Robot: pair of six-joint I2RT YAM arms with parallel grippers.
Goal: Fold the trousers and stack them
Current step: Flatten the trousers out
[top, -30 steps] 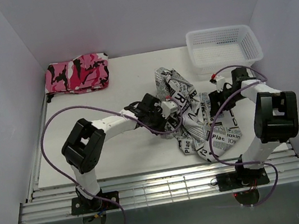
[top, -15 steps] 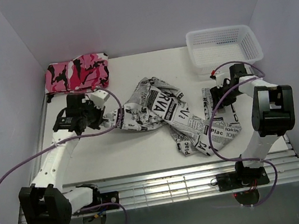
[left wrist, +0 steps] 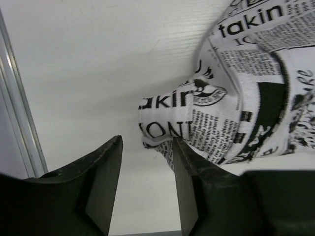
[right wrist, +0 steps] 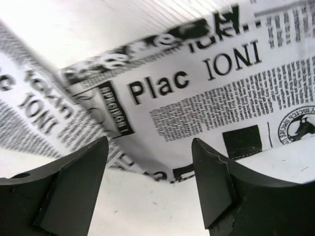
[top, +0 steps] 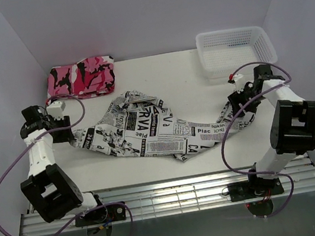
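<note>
The trousers [top: 147,131], white with black newspaper print, lie stretched in a long wrinkled band across the table from left to right. My left gripper [top: 67,134] stands open at their left end. In the left wrist view that end of the trousers [left wrist: 246,88] lies just past the right finger [left wrist: 189,182], and its tip shows between the jaws of the left gripper [left wrist: 146,162]. My right gripper [top: 237,110] stands open at the right end. In the right wrist view the trousers [right wrist: 206,83] lie flat just beyond the tips of the right gripper [right wrist: 150,162].
A folded pink, black and white camouflage garment [top: 81,77] lies at the back left corner. A white plastic basket [top: 231,31] stands at the back right. Walls close in the table [top: 157,76] on three sides, with a metal rail along its left edge [left wrist: 19,123].
The left gripper dragged the trousers' end far to the left and then opened, letting it go. The bunched cloth is now drawn out into a long band. The right gripper opened wider.
</note>
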